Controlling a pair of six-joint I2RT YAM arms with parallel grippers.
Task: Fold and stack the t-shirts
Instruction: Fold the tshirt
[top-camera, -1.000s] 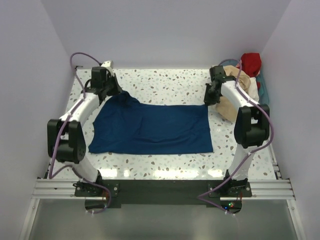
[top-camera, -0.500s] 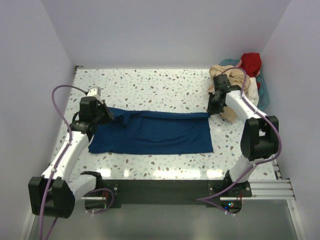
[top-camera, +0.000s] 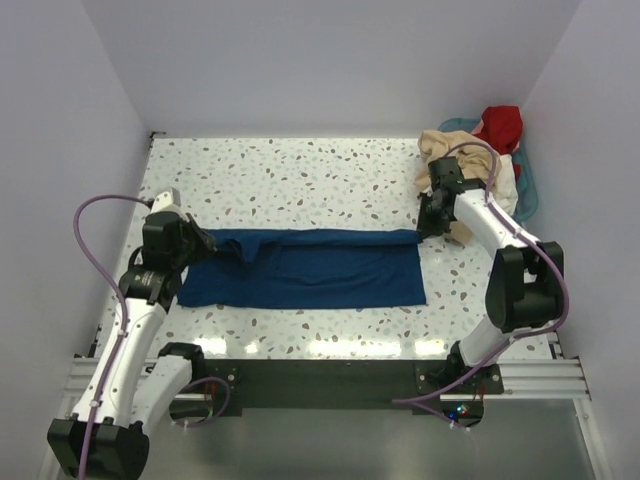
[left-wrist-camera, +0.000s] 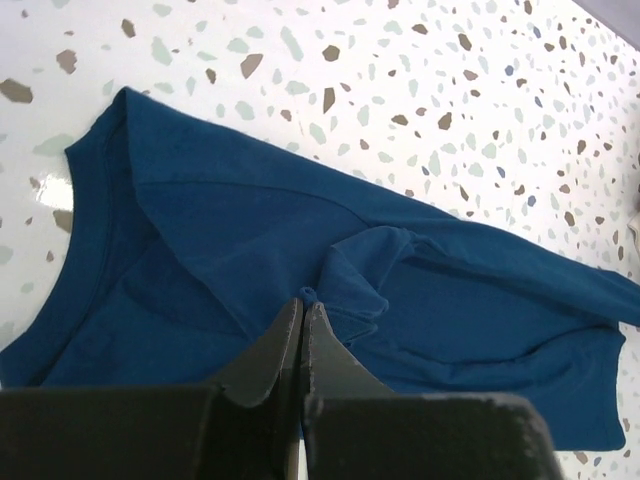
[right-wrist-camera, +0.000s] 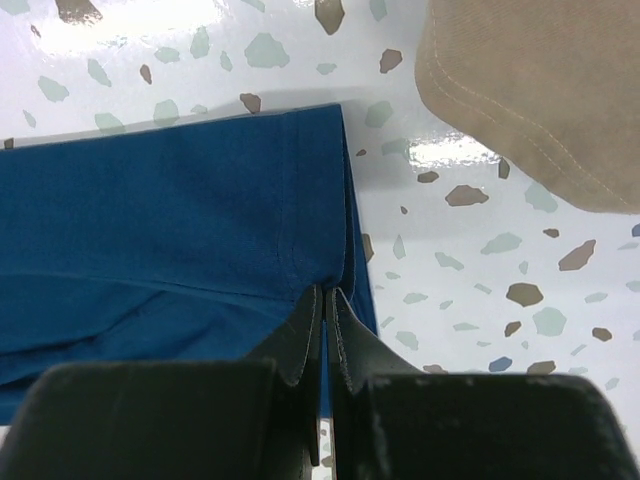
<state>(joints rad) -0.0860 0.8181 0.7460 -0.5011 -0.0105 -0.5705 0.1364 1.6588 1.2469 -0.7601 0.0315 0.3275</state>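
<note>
A dark navy t-shirt (top-camera: 310, 268) lies on the speckled table, its far half drawn toward the near edge as a fold. My left gripper (top-camera: 205, 242) is shut on a bunched bit of its cloth (left-wrist-camera: 330, 285) at the left end. My right gripper (top-camera: 424, 232) is shut on its hem (right-wrist-camera: 335, 270) at the far right corner. A beige t-shirt (top-camera: 450, 150) shows beside the right arm and in the right wrist view (right-wrist-camera: 540, 90). A red t-shirt (top-camera: 502, 126) and a white one (top-camera: 505, 180) lie piled at the far right.
A teal plastic basket (top-camera: 528, 190) at the far right edge holds the pile of shirts. Lilac walls close the table on three sides. The black rail (top-camera: 320, 375) with both arm bases runs along the near edge.
Both grippers have moved toward the near edge with the navy shirt's far edge, folding it over; the shirt looks narrower front to back. The left arm has swung leftward.
</note>
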